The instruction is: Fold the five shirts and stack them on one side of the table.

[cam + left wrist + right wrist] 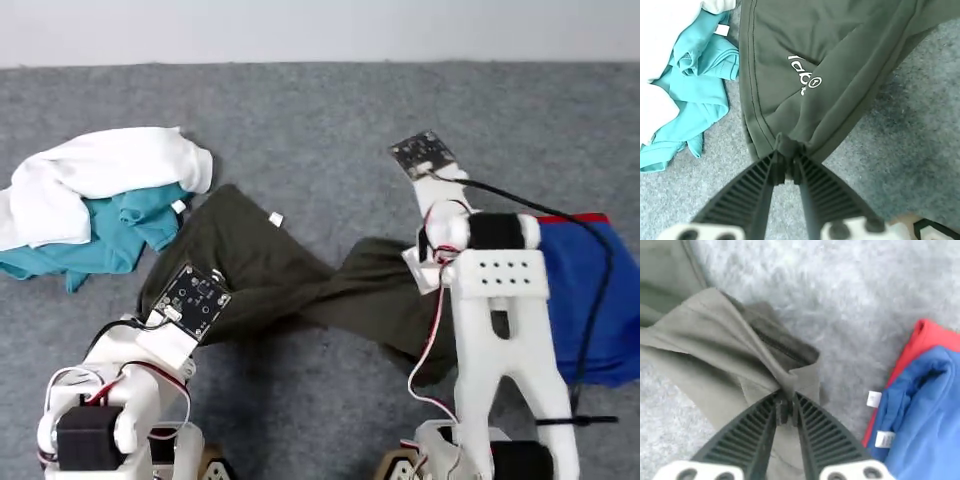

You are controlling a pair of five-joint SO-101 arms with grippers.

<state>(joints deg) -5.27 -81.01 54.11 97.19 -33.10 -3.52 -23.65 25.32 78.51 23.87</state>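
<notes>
Left claw is clenched on a bunched edge of the dark olive shirt, stretched across the middle of the grey bench. Right claw is clamped on its other end. White shirt and teal shirt lie heaped far left. At the right edge, blue shirt lies over red shirt. A pale wall stands behind.

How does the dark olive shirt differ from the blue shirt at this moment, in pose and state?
The olive shirt lies stretched and twisted across the middle of the grey table; the blue shirt sits compact at one side. The left gripper and right gripper pinch the olive shirt's ends, jaws shut; nothing holds the blue shirt. The blue shirt rests on a red shirt; the olive shirt on the table itself.
</notes>
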